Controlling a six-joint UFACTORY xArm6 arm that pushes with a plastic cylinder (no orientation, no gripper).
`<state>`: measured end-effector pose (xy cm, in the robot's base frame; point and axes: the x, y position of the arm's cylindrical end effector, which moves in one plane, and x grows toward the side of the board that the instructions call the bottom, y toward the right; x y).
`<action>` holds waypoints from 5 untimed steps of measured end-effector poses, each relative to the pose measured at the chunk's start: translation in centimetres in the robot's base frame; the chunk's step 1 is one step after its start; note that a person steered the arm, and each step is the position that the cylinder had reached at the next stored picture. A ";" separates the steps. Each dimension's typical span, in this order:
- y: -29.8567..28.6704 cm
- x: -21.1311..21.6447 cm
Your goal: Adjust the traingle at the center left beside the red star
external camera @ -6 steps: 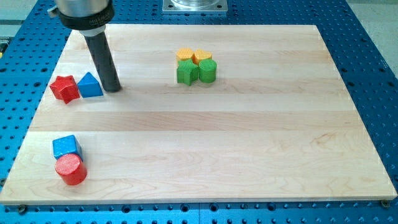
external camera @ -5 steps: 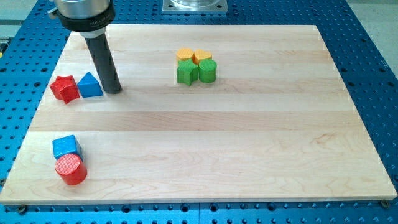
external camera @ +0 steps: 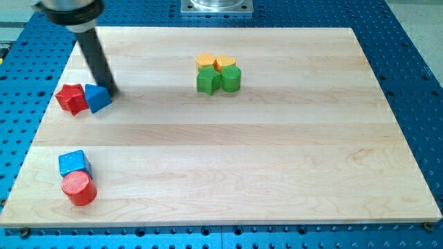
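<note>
Wooden desk (external camera: 277,159): pale, carries all the blocks.
Rod: leans up toward the view's top left; no hand on it (nothing held).
My tip (external camera: 109,91): touching the blue triangle's upper right edge.
Blue triangle (external camera: 97,99): centre left, against the red star (external camera: 72,98).

My tip (external camera: 109,92) moved left (turning blue triangle (external camera: 97,99)).

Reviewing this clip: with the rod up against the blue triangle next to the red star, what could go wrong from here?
1. My tip sits at the blue triangle's upper right edge; pushing further may shove it into the red star, which it already seems to touch.
2. The off-centre contact may spin the triangle.
3. The star sits near the board's left edge and could slide off.
</note>
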<state>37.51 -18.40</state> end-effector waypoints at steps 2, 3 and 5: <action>1.8 3.7; -0.2 7.6; 0.2 7.5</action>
